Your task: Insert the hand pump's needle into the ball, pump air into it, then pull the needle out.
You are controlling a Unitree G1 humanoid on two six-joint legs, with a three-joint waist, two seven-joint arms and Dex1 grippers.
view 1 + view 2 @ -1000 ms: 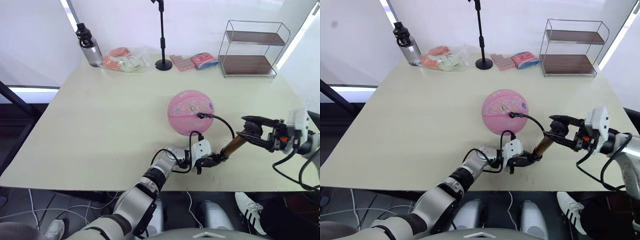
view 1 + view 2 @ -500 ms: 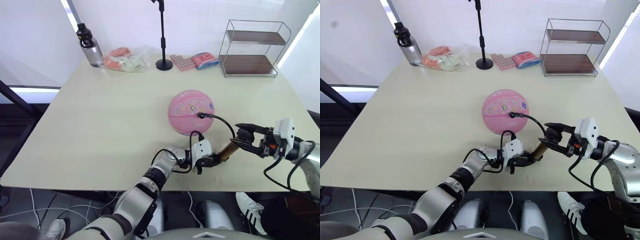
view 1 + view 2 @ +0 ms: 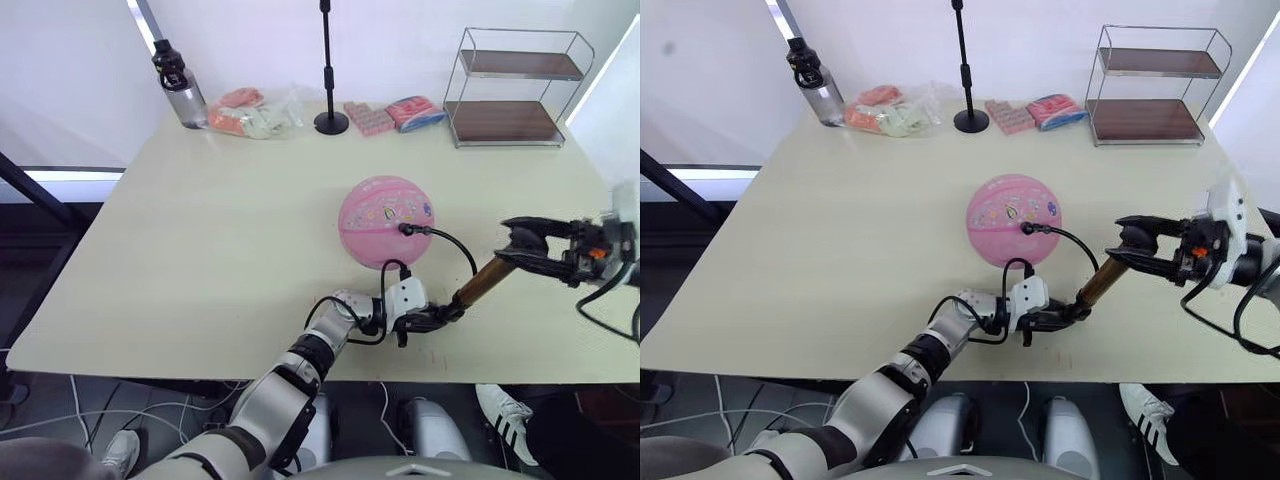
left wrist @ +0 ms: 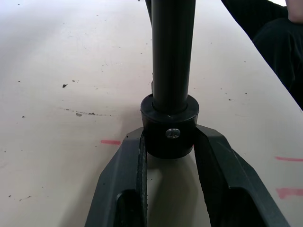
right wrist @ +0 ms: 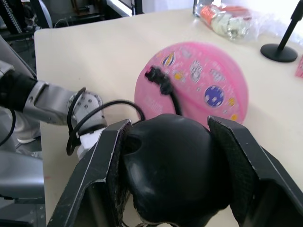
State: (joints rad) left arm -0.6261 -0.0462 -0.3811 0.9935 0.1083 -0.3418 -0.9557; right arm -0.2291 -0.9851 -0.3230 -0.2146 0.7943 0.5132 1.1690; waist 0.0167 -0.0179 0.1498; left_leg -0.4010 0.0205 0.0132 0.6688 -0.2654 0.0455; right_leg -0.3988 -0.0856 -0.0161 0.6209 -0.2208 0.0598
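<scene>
The pink ball (image 3: 384, 222) sits near the middle of the pale surface (image 3: 200, 250), its black valve facing the robot's right side; the thin black hose (image 3: 452, 247) is plugged in there, so the needle itself is buried in the ball and out of sight; from the valve the hose arcs over and drops back toward the hand pump (image 3: 478, 286).

The pump stands tilted on the surface, just to the ball's right and nearer the front edge, its gold-bronze barrel leaning up and away to the right; the left claw (image 3: 428, 319) is clenched on the pump's black bottom cap, and the left wrist view shows a finger (image 4: 127, 175) pressed to each side of that cap, low against the surface; the right claw (image 3: 1137, 243) grasps the black handle (image 5: 176, 168) at the raised end of the pump, its two fingers hugging the rounded knob on either side.

Along the far edge stand a dark-capped bottle (image 3: 176, 86), some plastic-wrapped packets (image 3: 255, 115), a black stand (image 3: 330, 70) and a wire shelf rack (image 3: 516, 88), all well apart from the ball.
</scene>
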